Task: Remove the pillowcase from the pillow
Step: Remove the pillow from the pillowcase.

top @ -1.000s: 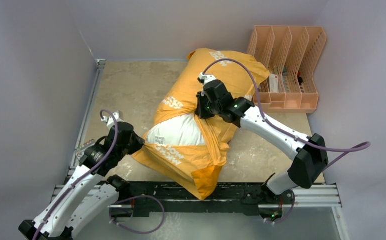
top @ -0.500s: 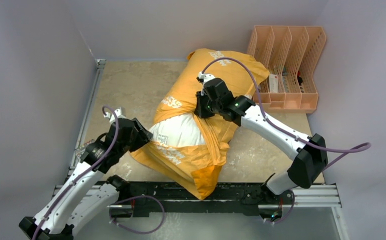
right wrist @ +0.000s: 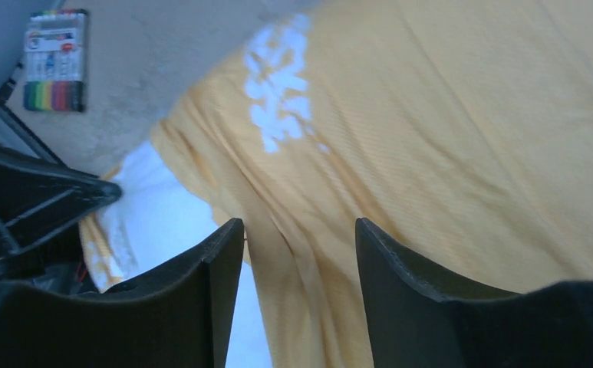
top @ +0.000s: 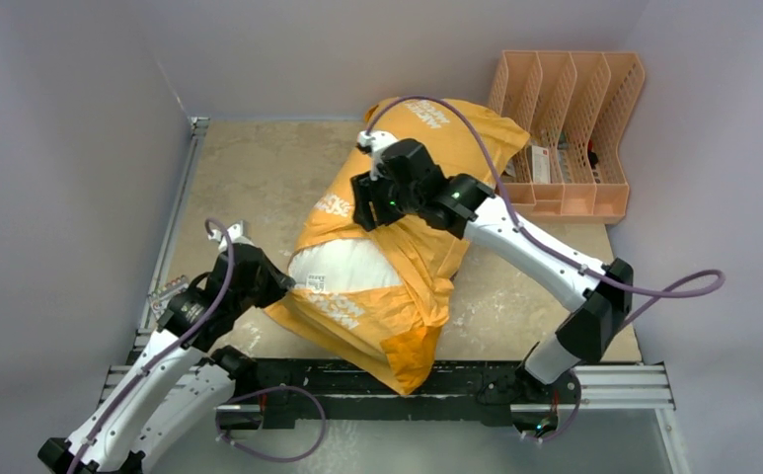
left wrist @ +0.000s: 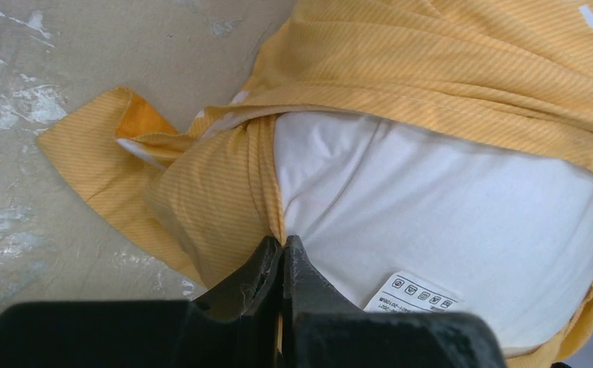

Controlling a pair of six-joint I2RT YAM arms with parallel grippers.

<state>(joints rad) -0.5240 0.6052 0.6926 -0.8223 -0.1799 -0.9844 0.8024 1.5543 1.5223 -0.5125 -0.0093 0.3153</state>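
Observation:
The orange-yellow pillowcase lies bunched around the white pillow, which bulges out through the opening at the near left. My left gripper is at the left edge of that opening. In the left wrist view it is shut, with a thin strip of the pillowcase hem pinched between its jaws beside the pillow. My right gripper hovers over the upper part of the case. In the right wrist view it is open, with pillowcase fabric below the gap but not gripped.
A peach desk organiser stands at the back right, close to the pillowcase's far end. A pack of markers lies on the table at the left, near the left arm. Walls close in on the left, back and right.
The right gripper let go of the bunched fabric, opened and moved back-left over the case. The left gripper opened at the pillow's edge and shut again on the hem.

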